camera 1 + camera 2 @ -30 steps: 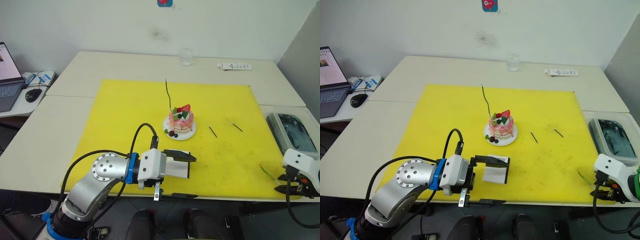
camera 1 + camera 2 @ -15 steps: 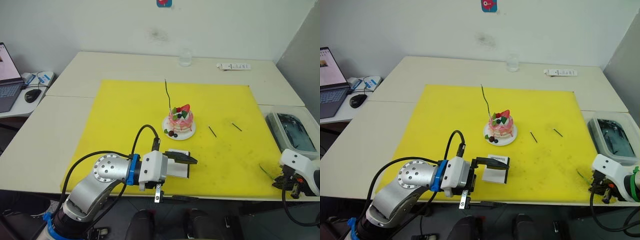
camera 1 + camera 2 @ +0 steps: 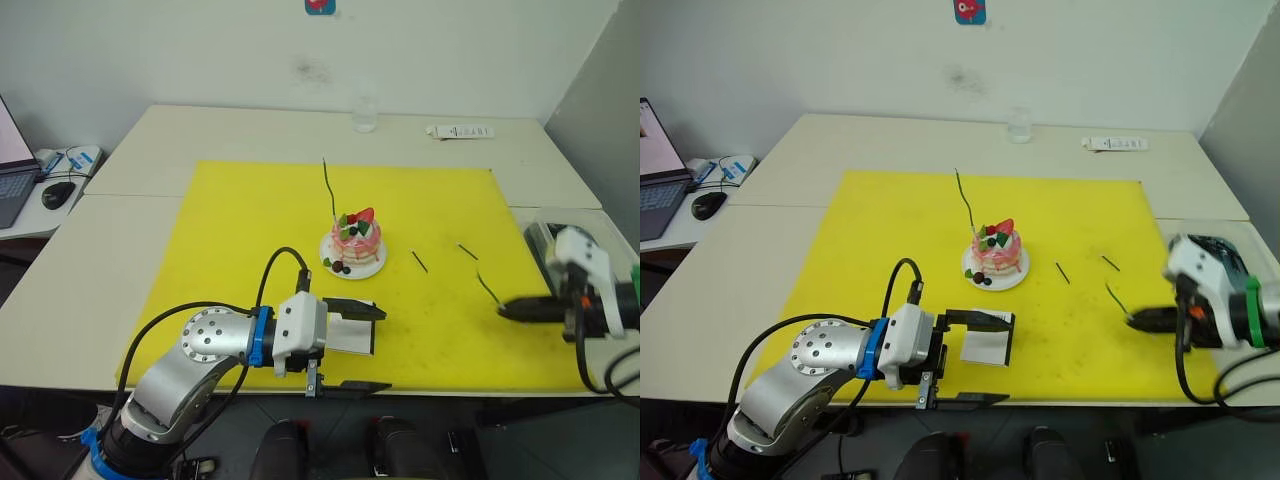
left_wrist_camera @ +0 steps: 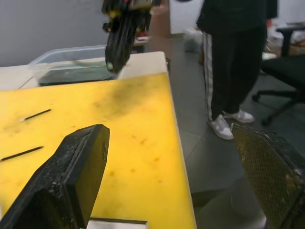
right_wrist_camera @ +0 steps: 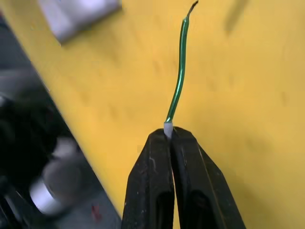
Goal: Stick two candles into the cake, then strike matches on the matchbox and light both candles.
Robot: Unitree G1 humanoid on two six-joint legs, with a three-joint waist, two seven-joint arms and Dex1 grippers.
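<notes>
Mid-task stage, one candle placed. The cake point(image 3: 353, 245) sits on its plate near the middle of the yellow mat point(image 3: 240, 230), with the first candle point(image 3: 329, 190) standing upright in its top, rising well above the strawberry. The right gripper point(image 5: 170, 136), over the mat's right side, is pinched closed on the pale end of the second candle point(image 5: 177, 83); its green stem projects from the fingertips toward the cake, clear of the mat as far as can be judged. The two matches point(image 3: 421, 262) lie on the mat between the cake and the right gripper, well apart from both, and look untouched. The left gripper point(image 3: 365, 348), near the mat's front edge, has its jaws spread wide, one toward the far side and one toward the near side of the matchbox point(image 3: 343, 336), which lies flat on the mat; no contact can be confirmed. Neither candle shows a flame. Judged remaining: insert the second candle, take up a match, strike it on the matchbox, and light both candles.
</notes>
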